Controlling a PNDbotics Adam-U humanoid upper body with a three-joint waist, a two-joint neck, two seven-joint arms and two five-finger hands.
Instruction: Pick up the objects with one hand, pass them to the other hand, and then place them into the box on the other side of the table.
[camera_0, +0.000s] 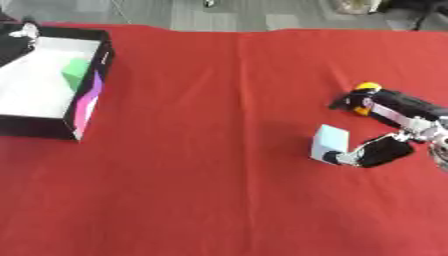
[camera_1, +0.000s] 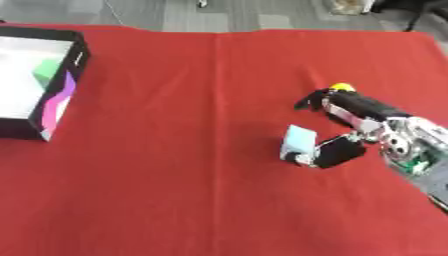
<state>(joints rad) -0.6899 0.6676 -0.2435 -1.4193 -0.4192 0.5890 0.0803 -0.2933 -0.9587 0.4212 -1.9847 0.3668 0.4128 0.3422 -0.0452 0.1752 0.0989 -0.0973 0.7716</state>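
A box (camera_0: 83, 107) sits at the far left of the bench (camera_0: 219, 150), with a small block (camera_0: 77, 72) lying inside it. Well apart, on the right side, a small carton (camera_0: 329, 142) stands on the bench, the right hand (camera_0: 389, 130) touching its right side. A small rounded object (camera_0: 367, 87) lies just behind the hand.

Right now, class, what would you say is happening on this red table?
The robot's right hand reaches in from the right and has its thumb against a pale blue block, with its fingers spread above it near a small yellow thing. The block sits on the red cloth, not yet lifted. The box waits at the far left with something green inside. The left hand is partly in view over the box.
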